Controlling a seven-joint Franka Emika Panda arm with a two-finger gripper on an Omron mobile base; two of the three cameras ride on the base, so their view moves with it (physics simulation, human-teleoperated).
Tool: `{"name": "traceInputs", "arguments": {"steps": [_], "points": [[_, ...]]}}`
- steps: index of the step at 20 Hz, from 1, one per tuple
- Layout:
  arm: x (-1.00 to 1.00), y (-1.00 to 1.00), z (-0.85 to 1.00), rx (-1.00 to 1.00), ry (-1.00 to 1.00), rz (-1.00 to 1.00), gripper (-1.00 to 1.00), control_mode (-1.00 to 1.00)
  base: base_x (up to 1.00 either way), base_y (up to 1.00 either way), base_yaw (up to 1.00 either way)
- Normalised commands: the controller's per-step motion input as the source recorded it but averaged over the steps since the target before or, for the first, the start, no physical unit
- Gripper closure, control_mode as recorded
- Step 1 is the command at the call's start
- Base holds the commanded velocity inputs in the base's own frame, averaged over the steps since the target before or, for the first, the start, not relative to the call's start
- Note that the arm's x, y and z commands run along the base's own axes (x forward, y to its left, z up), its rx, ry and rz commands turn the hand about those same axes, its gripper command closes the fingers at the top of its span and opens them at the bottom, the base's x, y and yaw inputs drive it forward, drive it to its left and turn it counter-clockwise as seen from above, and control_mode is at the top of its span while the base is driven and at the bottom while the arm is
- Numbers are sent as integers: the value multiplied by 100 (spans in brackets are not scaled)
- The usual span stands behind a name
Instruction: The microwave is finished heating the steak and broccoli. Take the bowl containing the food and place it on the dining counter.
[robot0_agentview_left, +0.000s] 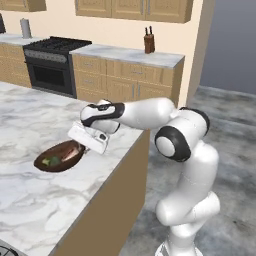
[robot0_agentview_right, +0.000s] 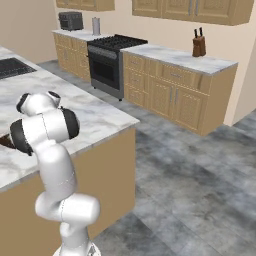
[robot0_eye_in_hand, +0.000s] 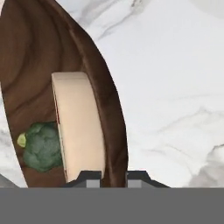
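Observation:
The dark-brown wooden bowl (robot0_agentview_left: 59, 157) hangs tilted, low over the marble dining counter (robot0_agentview_left: 30, 115), near its right edge. My gripper (robot0_agentview_left: 84, 145) is shut on the bowl's near rim. In the hand view the rim of the bowl (robot0_eye_in_hand: 26, 65) runs down between my two fingertips (robot0_eye_in_hand: 89, 177). Inside lie the steak (robot0_eye_in_hand: 78, 127), seen by its pale edge, and the green broccoli (robot0_eye_in_hand: 41, 146) beside it. Both also show in the left base view: steak (robot0_agentview_left: 75, 149), broccoli (robot0_agentview_left: 50, 161). Whether the bowl touches the marble I cannot tell. The microwave is on the far back counter.
The counter's tan wooden side (robot0_agentview_left: 117, 200) drops off just right of the bowl. A black stove (robot0_agentview_left: 50, 65) and wooden cabinets with a knife block (robot0_agentview_left: 149, 42) stand along the back wall. A dark cooktop (robot0_agentview_right: 12, 67) is set in the counter further along.

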Motion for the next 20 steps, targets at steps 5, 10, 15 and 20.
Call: {"name": "traceInputs", "arguments": {"steps": [5,10,15,20], "points": [[58,54,-63,-10,-3,1,100,-100,0,0,0],[27,25,-26,-3,-7,0,100,-100,0,0,0],[-21,-8,26,2,0,0,-100,-100,0,0,0],[-87,-64,54,11,-1,-3,-100,-100,0,0,0]]}}
